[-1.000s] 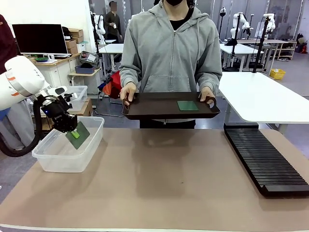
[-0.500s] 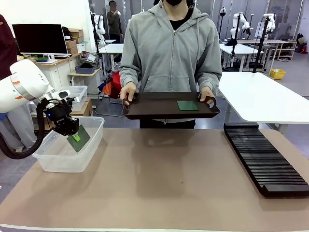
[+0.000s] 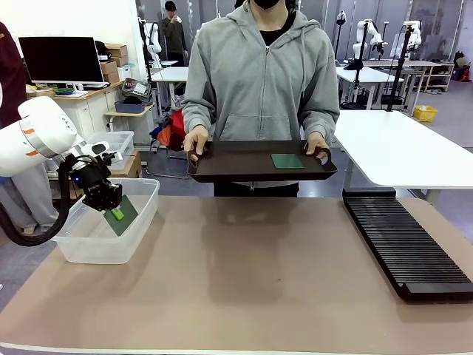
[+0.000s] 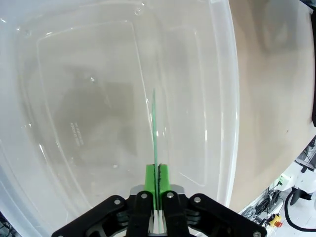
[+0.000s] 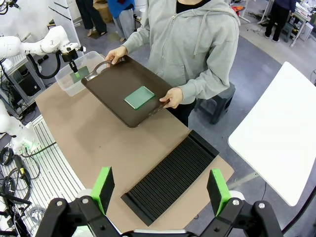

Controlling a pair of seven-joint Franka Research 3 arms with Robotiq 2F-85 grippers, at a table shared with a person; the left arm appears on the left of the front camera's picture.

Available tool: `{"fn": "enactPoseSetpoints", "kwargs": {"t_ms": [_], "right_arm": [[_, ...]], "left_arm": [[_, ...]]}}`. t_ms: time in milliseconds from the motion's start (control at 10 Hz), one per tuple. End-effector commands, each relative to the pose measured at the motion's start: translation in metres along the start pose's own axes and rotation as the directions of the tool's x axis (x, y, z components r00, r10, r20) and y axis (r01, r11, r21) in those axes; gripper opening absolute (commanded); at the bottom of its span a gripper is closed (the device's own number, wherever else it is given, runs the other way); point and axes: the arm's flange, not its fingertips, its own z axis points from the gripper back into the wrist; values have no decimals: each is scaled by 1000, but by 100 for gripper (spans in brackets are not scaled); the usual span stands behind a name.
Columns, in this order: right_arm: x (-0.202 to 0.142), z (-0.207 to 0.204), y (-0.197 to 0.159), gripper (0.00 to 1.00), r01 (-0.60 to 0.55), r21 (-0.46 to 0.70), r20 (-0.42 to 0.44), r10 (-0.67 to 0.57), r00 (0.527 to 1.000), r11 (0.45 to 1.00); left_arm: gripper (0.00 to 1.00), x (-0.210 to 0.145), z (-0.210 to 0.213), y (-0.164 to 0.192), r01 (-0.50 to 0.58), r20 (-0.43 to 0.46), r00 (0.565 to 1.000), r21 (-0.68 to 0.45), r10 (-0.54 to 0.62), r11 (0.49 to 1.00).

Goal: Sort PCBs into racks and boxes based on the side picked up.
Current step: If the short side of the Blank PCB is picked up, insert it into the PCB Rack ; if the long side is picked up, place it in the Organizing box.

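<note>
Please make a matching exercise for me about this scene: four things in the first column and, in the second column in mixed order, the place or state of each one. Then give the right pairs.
Things:
1. left tool
2. right tool
3. rack
4. tray

Places or states:
a. held up by the person's hands
b. open, high above the table
c. lying on the table, on the robot's right side
d. shut on a PCB, at the clear tub

Right pairs: 1-d, 2-b, 3-c, 4-a.
</note>
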Motion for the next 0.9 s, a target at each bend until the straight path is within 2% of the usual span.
{"fn": "enactPoseSetpoints", "kwargs": {"t_ms": [0,100,400,500,800], "right_arm": [[-1,-1,3,100,-4,18,6,4,1000,1000],[-1,-1,3,100,-4,18,6,4,1000,1000],[-1,-1,3,100,-4,18,6,4,1000,1000],[-1,-1,3,100,-4,18,6,4,1000,1000],[-1,-1,3,100,-4,18,6,4,1000,1000]], "left_arm": [[9,5,-2,1,-17,14,1000,63,17,998],[9,5,-5,2,-30,20,999,69,29,997],[41,6,-6,4,-49,44,998,64,46,997],[49,6,-3,2,-51,54,997,69,47,996],[81,2,21,-5,-46,126,991,73,36,996]]}}
